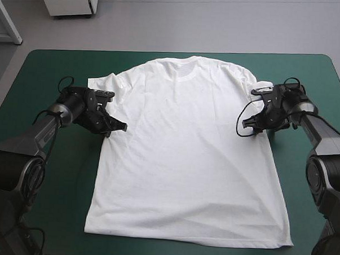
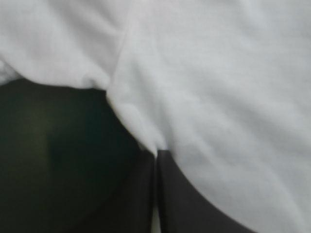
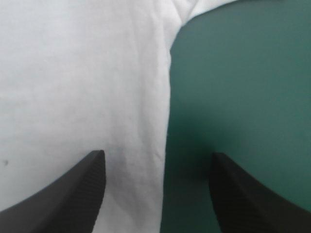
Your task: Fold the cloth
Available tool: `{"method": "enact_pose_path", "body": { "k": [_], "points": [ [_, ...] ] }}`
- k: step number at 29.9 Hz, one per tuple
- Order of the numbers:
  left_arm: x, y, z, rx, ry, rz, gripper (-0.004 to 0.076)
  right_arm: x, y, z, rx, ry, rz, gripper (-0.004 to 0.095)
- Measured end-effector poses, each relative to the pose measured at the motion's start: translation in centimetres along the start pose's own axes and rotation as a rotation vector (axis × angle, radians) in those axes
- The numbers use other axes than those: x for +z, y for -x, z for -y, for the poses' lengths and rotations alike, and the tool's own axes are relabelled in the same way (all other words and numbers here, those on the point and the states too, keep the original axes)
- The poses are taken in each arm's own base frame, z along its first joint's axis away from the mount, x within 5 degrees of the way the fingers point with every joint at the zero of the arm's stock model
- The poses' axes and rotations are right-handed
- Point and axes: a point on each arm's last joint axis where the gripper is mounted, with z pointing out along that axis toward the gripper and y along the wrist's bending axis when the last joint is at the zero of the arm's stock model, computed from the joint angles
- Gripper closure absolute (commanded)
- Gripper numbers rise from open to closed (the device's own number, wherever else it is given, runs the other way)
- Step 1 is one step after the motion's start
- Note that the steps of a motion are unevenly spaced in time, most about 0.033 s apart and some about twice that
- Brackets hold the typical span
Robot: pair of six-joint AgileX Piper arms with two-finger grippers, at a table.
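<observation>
L gripper [image 1: 114, 129]: at the T-shirt's [image 1: 186, 151] left side edge, just under the left sleeve. Fingers [image 2: 184, 194] all but closed in one arch in the wrist view, and the cloth puckers into the tip, so I read it as pinching the T-shirt's edge at the armpit.

T-shirt: white, short-sleeved, spread flat on the teal-green bench [image 1: 60, 66], collar toward the far edge, hem near. Both sleeves out, few wrinkles, no fold made yet.

R gripper [image 1: 244, 126]: at the T-shirt's right side edge, just under the right sleeve. Fingers [image 3: 77, 194] wide apart, nothing held; one sits over the cloth, the other over bare cover beside the T-shirt, w/ the edge running between them.

Risks (judgement):
- L bite looks thin, right at the edge, so it could slip out on lift.
- L may have caught the top layer only, so the layers would part and the fold go baggy.
- R not gripping; if L moves alone the T-shirt drags and skews, and the flat spread is lost.
- R closing from this stance could shove the edge inward and bunch it, or miss the cloth if not low enough.
- Uneven grip height L vs R would give a crooked fold line.

Writing/brands: none readable. No print, logo or tag visible on the T-shirt; nothing legible on the grippers.
</observation>
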Motion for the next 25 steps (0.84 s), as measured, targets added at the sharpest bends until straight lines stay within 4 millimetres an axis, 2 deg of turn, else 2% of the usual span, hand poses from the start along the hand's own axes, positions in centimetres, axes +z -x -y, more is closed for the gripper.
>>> {"method": "enact_pose_path", "body": {
  "k": [2,4,14,20,25],
  "points": [
    [0.0,0.0,0.0,-0.001,0.0,0.0,0.0733,0.3,0.4,-0.1,0.007,0.011,0.004,0.0324],
    [0.0,0.0,0.0,-0.001,0.0,0.0,0.0733,0.5,0.8,-0.2,0.013,0.027,0.006,0.0387],
    [0.1,0.0,-0.1,0.0,-0.001,0.0,0.0733,1.7,1.5,-0.7,0.015,0.097,-0.027,0.0929],
    [-0.4,0.5,0.0,0.015,0.001,-0.001,0.0733,1.6,1.8,-0.9,0.003,0.131,-0.026,0.0925],
    [-1.2,1.7,0.1,0.032,0.0,0.001,0.0733,0.8,2.3,-1.0,0.004,0.156,-0.051,0.0925]
  ]
}}
